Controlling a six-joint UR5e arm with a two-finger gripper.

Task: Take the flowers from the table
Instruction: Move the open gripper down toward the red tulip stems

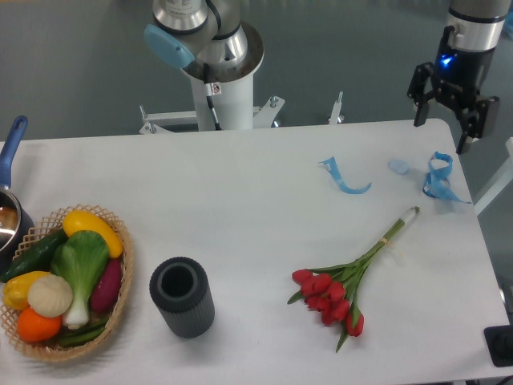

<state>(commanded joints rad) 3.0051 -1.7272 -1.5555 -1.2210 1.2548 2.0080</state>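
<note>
The flowers [341, 290], a small bunch of red tulips with green leaves and long tied stems, lie flat on the white table [240, 184] at the front right. The buds point to the front left and the stem ends to the back right. My gripper [442, 132] hangs open and empty above the table's back right corner, well behind and to the right of the flowers.
Curled blue ribbons [345, 178] [438, 178] lie on the table behind the flowers. A dark grey ribbed cylinder vase [182, 296] stands at the front centre. A wicker basket [120, 301] of vegetables sits at the front left, with a blue-handled pot [10, 210] behind it.
</note>
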